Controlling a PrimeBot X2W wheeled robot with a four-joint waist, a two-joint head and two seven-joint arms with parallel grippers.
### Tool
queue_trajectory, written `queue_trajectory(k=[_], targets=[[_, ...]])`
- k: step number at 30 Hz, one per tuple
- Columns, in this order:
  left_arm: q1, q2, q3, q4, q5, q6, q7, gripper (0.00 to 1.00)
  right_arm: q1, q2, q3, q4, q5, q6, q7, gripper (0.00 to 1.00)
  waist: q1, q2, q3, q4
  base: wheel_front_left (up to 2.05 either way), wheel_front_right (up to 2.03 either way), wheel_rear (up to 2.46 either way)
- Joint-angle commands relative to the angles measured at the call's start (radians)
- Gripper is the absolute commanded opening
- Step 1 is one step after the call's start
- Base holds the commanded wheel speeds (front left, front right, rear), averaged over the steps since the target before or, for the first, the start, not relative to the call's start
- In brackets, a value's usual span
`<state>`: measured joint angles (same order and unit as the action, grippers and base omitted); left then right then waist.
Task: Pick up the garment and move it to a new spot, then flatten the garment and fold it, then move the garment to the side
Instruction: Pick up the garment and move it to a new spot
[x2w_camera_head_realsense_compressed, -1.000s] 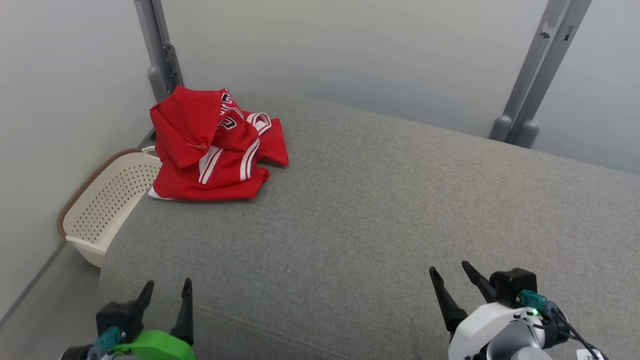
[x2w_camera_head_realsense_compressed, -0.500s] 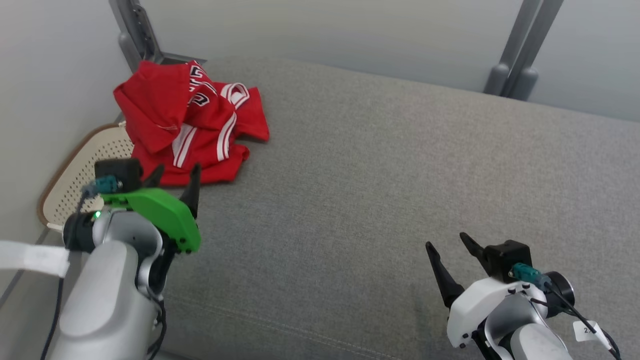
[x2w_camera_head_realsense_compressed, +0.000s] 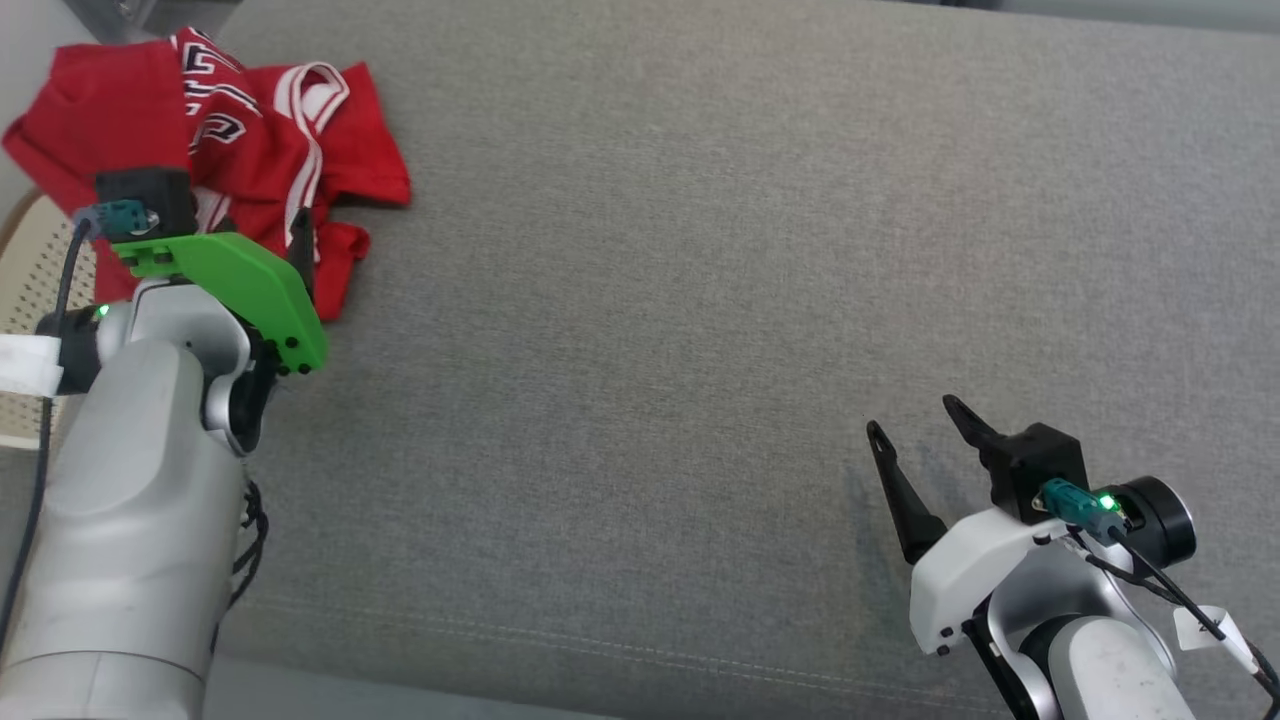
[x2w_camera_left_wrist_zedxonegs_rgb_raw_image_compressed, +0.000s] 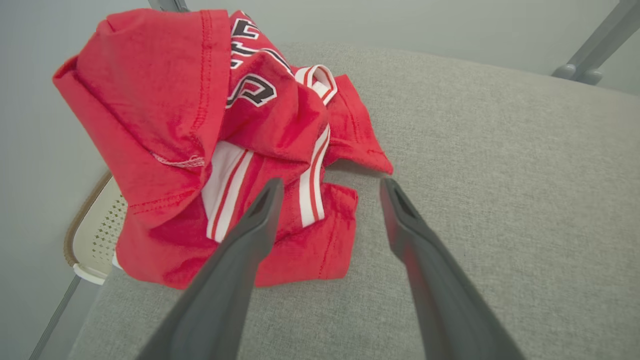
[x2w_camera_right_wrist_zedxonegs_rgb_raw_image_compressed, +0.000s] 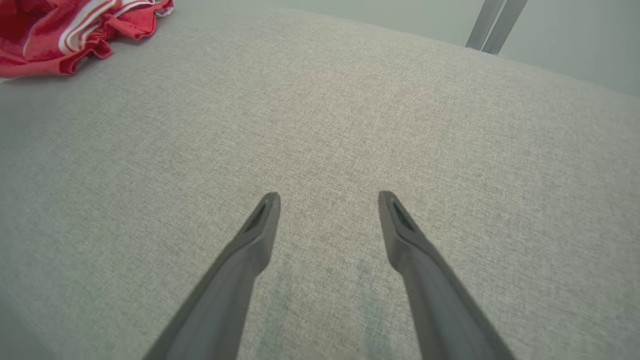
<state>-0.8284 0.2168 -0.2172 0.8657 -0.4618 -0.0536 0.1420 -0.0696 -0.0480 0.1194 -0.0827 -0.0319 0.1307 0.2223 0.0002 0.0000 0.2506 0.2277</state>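
We see the red garment (x2w_camera_head_realsense_compressed: 340, 170) bunched in a heap at the far left corner of the grey cushion (x2w_camera_head_realsense_compressed: 650, 300), white stripes and dark lettering showing among the folds. Its left side reaches the cushion's edge, right above a cream perforated basket (x2w_camera_left_wrist_zedxonegs_rgb_raw_image_compressed: 92, 235) that stands lower down against the wall. In the left wrist view the left gripper (x2w_camera_left_wrist_zedxonegs_rgb_raw_image_compressed: 330, 185) is spread wide and holds nothing. One finger lies over the garment's (x2w_camera_left_wrist_zedxonegs_rgb_raw_image_compressed: 165, 100) near hem and the other over bare fabric just beside it; we cannot tell whether the tips touch the cloth. From the head view the left gripper (x2w_camera_head_realsense_compressed: 258, 235) sits at the heap's near side. The right gripper (x2w_camera_head_realsense_compressed: 915, 417) hangs well apart, near the front right, also parted with nothing between its fingers (x2w_camera_right_wrist_zedxonegs_rgb_raw_image_compressed: 328, 196). Between the two arms we have a broad, bare stretch of cushion, running from the front seam to the far edge, where two grey metal posts (x2w_camera_right_wrist_zedxonegs_rgb_raw_image_compressed: 492, 25) rise by the wall.
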Motion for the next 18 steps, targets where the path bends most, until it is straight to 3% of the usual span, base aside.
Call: queue_trajectory(k=[1,6,18], targets=[[-0.026,0.02,0.001,0.027,0.013,0.015,-0.007,1.0,0.009,-0.004,0.001,-0.015,-0.007,0.0,0.008,1.0,-0.0002,0.0,0.075,-0.071,0.0,0.0,0.0],[-0.074,0.061,0.005,0.115,0.032,0.053,-0.032,1.0,0.03,-0.004,0.013,-0.057,-0.016,0.0,0.028,1.0,-0.0002,0.0,0.092,-0.094,0.0,0.0,0.0],[-0.134,0.108,0.027,0.24,0.017,0.093,-0.076,1.0,0.069,-0.004,0.033,-0.157,-0.043,0.0,0.087,1.0,-0.0002,0.0,0.123,-0.112,0.0,0.0,0.0]])
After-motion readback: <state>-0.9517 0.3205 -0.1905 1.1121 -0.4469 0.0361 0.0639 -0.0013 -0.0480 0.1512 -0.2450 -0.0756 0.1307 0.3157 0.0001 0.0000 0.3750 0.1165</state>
